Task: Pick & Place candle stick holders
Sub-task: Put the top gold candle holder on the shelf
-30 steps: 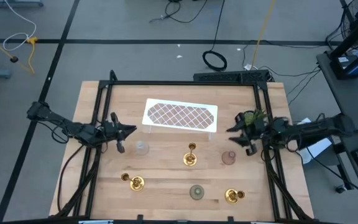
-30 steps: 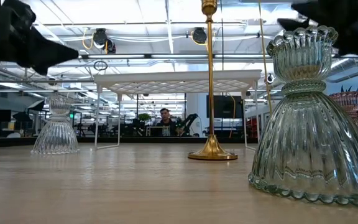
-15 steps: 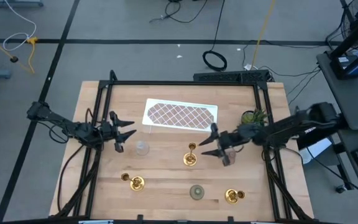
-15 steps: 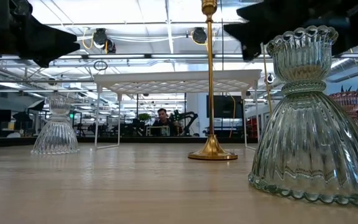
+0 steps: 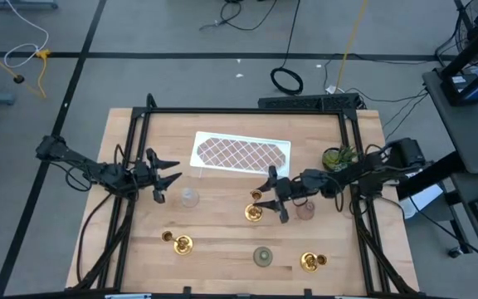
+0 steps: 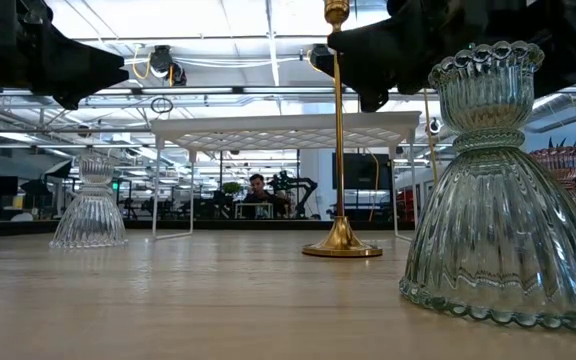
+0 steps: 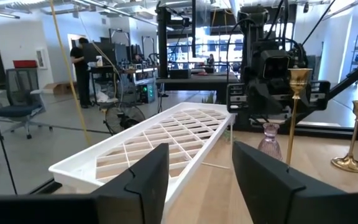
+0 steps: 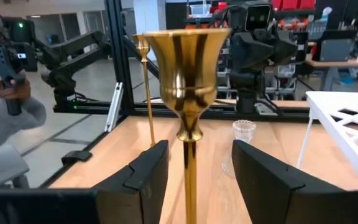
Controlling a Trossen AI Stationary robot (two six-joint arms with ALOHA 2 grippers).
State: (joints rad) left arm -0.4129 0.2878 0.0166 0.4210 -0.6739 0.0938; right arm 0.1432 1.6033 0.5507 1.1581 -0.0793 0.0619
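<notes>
Six candle stick holders stand on the desk [image 5: 131, 249] and none sits on the white lattice tray [image 5: 241, 154], so by the look of it the placing is all left to do.

Largest of what surrounds them, the desk carries the tray toward its far edge, with a small green plant [image 5: 338, 155] at the right side. Both arms reach in from the sides. The right hand [image 5: 269, 193] has its fingers spread on either side of the tall brass holder [image 5: 255, 209] at the desk's middle; the right wrist view shows the cup and slim stem centred in the gap, not yet pinched. The left hand [image 5: 168, 172] waits with fingers spread just beside the clear glass holder [image 5: 190, 198], pointing toward the tray.

The pink glass holder [image 5: 305, 210] stands just beside the right hand, near enough that a swing could knock it. Along the near edge stand a brass holder at left [image 5: 181, 243], the green glass holder [image 5: 262, 257] and a brass holder at right [image 5: 310, 262], well apart from both hands.
</notes>
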